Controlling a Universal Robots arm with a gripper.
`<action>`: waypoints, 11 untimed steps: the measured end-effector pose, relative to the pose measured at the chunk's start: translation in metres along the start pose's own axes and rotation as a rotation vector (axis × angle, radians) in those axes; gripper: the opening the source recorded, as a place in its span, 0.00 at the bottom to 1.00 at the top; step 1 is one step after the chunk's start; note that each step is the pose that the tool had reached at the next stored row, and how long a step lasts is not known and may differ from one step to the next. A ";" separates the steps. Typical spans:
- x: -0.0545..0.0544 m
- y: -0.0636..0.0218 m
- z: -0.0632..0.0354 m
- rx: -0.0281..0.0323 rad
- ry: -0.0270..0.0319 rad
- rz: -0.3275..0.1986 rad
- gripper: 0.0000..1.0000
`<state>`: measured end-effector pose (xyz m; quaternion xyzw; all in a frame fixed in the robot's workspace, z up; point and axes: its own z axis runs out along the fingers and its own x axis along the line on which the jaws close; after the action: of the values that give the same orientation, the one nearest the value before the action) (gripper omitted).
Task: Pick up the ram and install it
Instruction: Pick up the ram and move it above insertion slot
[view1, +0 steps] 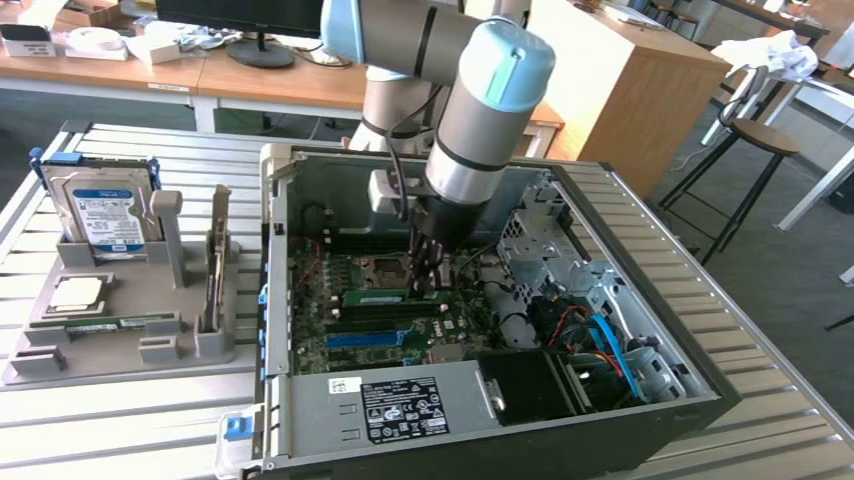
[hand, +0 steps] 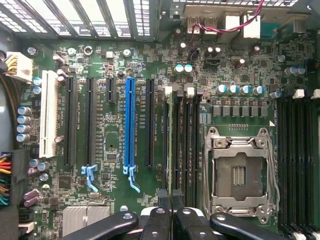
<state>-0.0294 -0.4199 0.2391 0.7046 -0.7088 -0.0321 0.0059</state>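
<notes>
Exterior high, oblique; wrist close above shared motherboard (view1: 350, 318) (hand: 114, 131)

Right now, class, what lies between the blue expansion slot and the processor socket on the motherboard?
In the wrist view: one long black slot, then a bank of black memory slots, between the blue slot and the processor socket.

Thin green ram (view1: 390, 296) on edge at the memory slots (hand: 186, 150)

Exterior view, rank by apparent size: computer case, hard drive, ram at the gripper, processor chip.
1. computer case
2. hard drive
3. ram and processor chip: too alike to rank; ram longer, chip broader.
</notes>
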 end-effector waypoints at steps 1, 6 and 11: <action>0.000 0.0000 0.0002 -0.0001 0.0001 0.000 0.11; 0.000 0.0000 0.0006 0.0001 -0.0003 0.000 0.11; -0.001 0.0000 0.0009 0.0001 -0.0002 0.000 0.11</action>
<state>-0.0295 -0.4189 0.2383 0.7046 -0.7088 -0.0322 0.0059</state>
